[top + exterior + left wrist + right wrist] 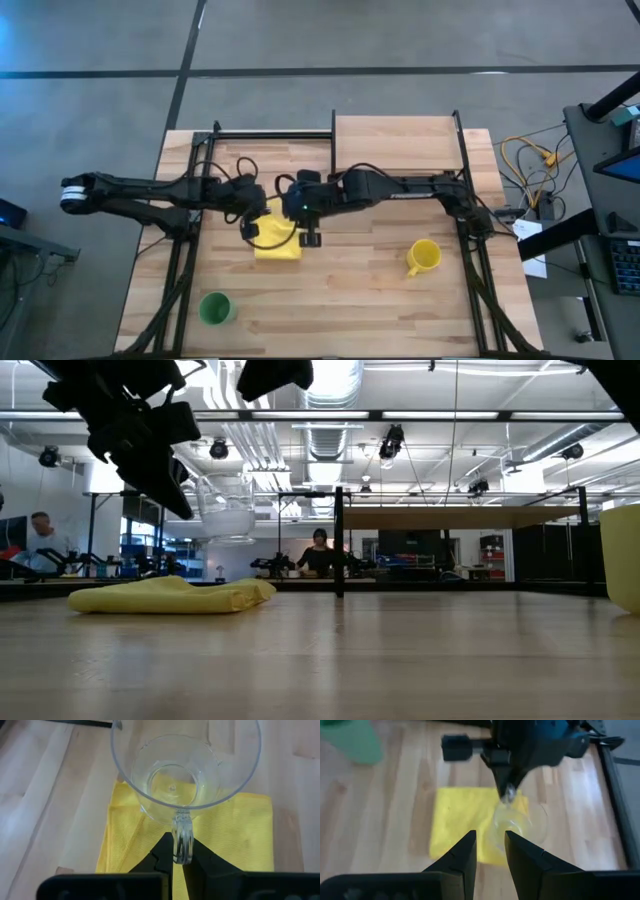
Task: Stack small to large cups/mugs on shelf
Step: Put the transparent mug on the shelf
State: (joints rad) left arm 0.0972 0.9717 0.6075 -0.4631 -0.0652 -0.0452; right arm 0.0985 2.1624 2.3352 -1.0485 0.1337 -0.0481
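Left wrist view: the left gripper (178, 851) is clamped on the handle of the clear cup (182, 767), which stands out directly ahead of the jaws, mouth toward the camera, held clear above the yellow cloth (240, 835). The low view confirms the cup hangs in the air, mouth up, its axis roughly vertical. The right gripper (490, 851) has its fingers parted with nothing between them; the cup lies just ahead of them. The green cup (215, 308) and the yellow mug (424, 256) stand on the tabletop, well apart. The shelf (395, 140) lies beyond the jaws, nearer the right arm's base. Judgement: carry across is still required.
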